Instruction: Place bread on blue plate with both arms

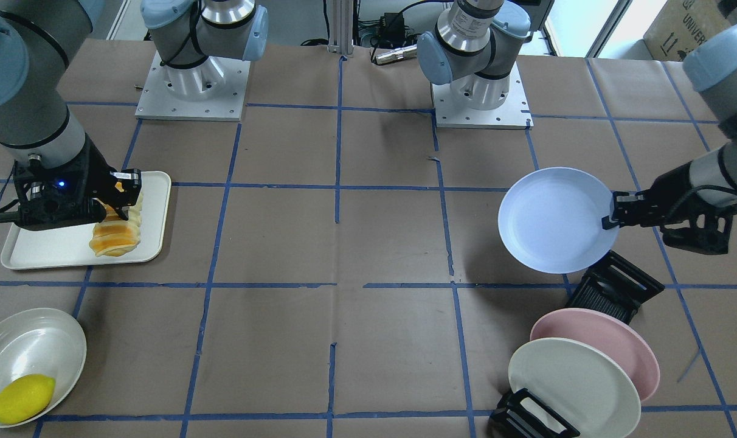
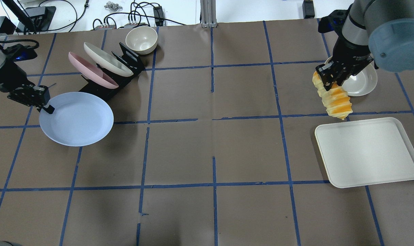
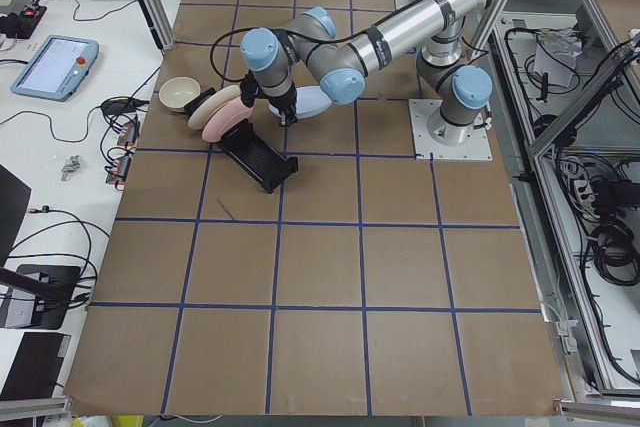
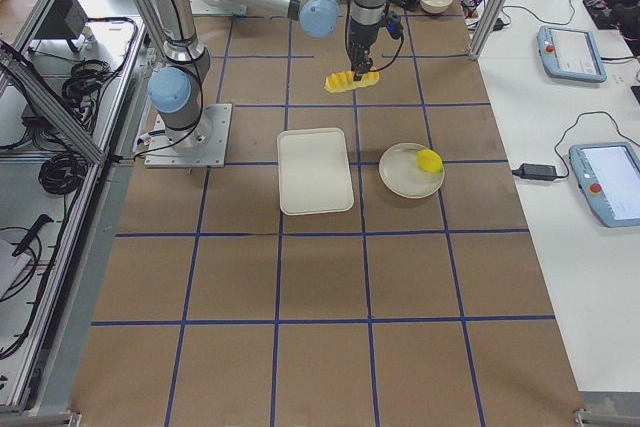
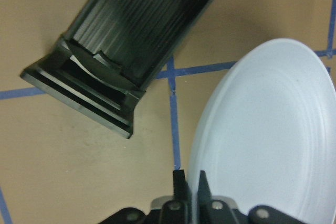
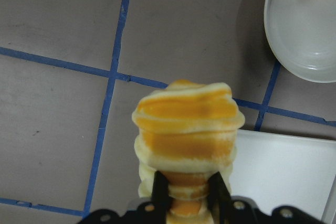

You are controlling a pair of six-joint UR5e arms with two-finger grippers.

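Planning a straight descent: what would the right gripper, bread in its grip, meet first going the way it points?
Likely the bare table just off the white tray, the hanging bread touching first; depth is unclear, so the tray's edge is possible.

Readable text: one item only. A cardboard box (image 1: 672,27) stands at the far right past the table edge, seen from the front-facing camera. It carries dark capitals "UNIVE", and the rest of the word is hidden behind an arm's joint. Below the letters is a small pair of upright arrows. The left arm (image 1: 466,24) has fine dark marks on the silver band above its base, too small to read. The pendant screens (image 4: 604,183) on the side bench are lit, with their content illegible.
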